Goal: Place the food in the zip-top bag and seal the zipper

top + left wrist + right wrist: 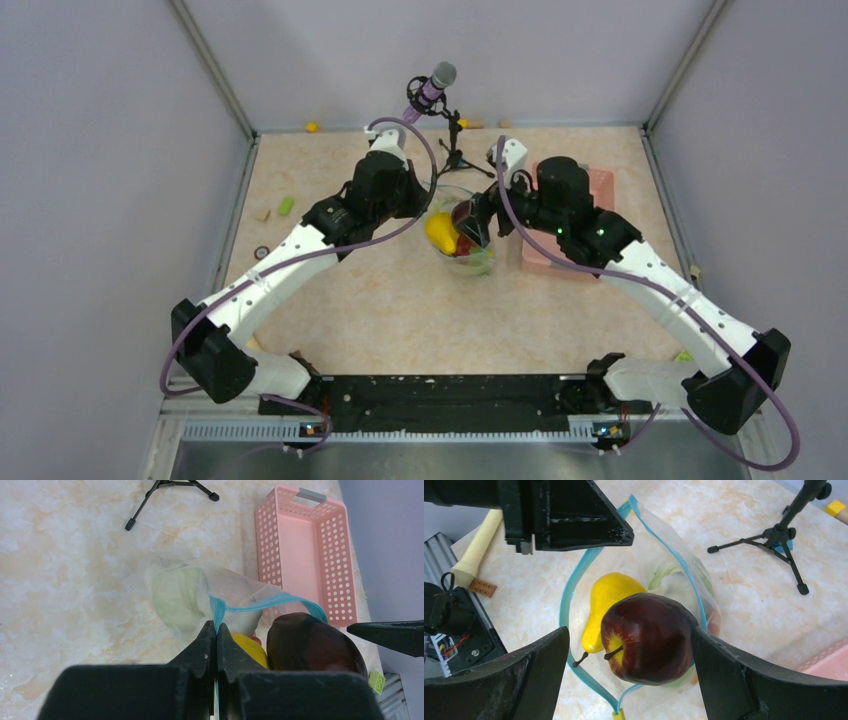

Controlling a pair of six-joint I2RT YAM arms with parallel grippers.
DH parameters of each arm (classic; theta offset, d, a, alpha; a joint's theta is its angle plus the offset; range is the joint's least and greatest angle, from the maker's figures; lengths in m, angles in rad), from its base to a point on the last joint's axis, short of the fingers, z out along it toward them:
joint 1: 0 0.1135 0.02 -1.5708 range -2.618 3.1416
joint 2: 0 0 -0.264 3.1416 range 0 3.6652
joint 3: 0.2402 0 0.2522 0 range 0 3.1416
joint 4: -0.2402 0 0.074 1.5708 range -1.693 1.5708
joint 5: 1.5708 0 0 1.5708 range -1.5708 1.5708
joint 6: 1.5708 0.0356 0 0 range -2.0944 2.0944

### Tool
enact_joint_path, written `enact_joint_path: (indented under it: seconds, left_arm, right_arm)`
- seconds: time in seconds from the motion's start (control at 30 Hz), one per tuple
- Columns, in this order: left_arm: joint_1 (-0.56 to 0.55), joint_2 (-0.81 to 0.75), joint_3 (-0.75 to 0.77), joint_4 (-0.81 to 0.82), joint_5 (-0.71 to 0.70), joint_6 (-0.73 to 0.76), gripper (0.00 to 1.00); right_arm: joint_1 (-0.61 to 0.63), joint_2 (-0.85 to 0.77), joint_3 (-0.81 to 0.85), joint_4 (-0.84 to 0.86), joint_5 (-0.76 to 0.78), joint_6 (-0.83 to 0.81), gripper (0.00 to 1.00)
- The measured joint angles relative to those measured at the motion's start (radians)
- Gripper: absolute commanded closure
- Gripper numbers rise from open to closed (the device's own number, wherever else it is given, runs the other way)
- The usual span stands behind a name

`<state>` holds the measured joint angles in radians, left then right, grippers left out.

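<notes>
Right gripper (630, 630): nearest of all, its two dark fingers (734, 680) spread wide and gripping nothing. It hangs right over the bag's mouth.
Left gripper (216, 625): fingers clamped tight together, pinching the zipper at the left edge of the mouth and holding that edge up.
Table (400, 310): pale marbled top. The bag sits around its middle, between the two grippers.
Basket (300, 550): pink, full of holes, lying just beside the bag on the right arm's side.
Bag (235, 587): clear and crinkly, mouth pulled open into a loop, food inside.
Mic stand (455, 150): small black tripod just behind the bag.
Apple (649, 637): dark red, yellow around the stem. It lies in the bag's mouth on top of the pear, between the right fingers. One finger is hard by its side, though I can't tell if they touch; the other stands clear of it.
Cabbage (175, 597): pale green, deep in the bag, away from the pinching fingers.
Pear (611, 597): yellow, in the bag under and beside the apple, its stem toward the zipper.
Zipper (565, 600): thin light blue strip ringing the mouth, unsealed.
</notes>
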<state>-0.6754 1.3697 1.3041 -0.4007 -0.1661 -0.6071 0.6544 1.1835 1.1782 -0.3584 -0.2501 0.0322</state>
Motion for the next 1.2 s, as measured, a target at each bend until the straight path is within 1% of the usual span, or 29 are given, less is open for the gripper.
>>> enact_joint_path:
  seconds: [0.2, 0.37, 0.43, 0.47, 0.57, 0.63, 0.73, 0.83, 1.03, 1.2]
  left_arm:
    - [0.000, 0.000, -0.001, 0.000, 0.000, -0.011, 1.00]
    - [0.000, 0.000, -0.002, 0.000, -0.003, -0.015, 1.00]
    - [0.000, 0.000, -0.002, 0.000, -0.003, -0.015, 1.00]
    - [0.000, 0.000, -0.002, 0.000, -0.003, -0.015, 1.00]
    - [0.000, 0.000, -0.002, 0.000, -0.002, -0.015, 1.00]
    - [0.000, 0.000, -0.002, 0.000, -0.002, -0.015, 1.00]
    - [0.000, 0.000, -0.003, 0.001, -0.002, -0.014, 1.00]
    - [0.000, 0.000, -0.006, 0.006, 0.006, -0.011, 1.00]
    - [0.000, 0.000, -0.014, 0.007, 0.020, 0.001, 1.00]
    - [0.006, 0.000, -0.023, 0.008, 0.024, 0.005, 1.00]
  right_arm:
    - [0.000, -0.026, -0.026, 0.027, -0.035, -0.005, 0.14]
    - [0.000, -0.080, -0.072, 0.025, -0.015, -0.014, 0.14]
    - [0.000, -0.119, -0.091, 0.022, 0.003, -0.025, 0.16]
    - [0.000, -0.134, -0.096, 0.020, 0.009, -0.031, 0.18]
    - [0.000, -0.177, -0.105, 0.023, 0.020, -0.040, 0.30]
    - [0.000, -0.183, -0.105, 0.032, 0.021, -0.043, 0.42]
    - [0.000, -0.171, -0.105, 0.038, 0.021, -0.046, 0.57]
    - [0.000, -0.132, -0.104, 0.041, 0.019, -0.049, 0.66]
    - [0.000, 0.009, -0.083, 0.040, 0.020, -0.047, 0.70]
    - [0.000, 0.077, -0.044, 0.036, 0.084, -0.030, 0.71]
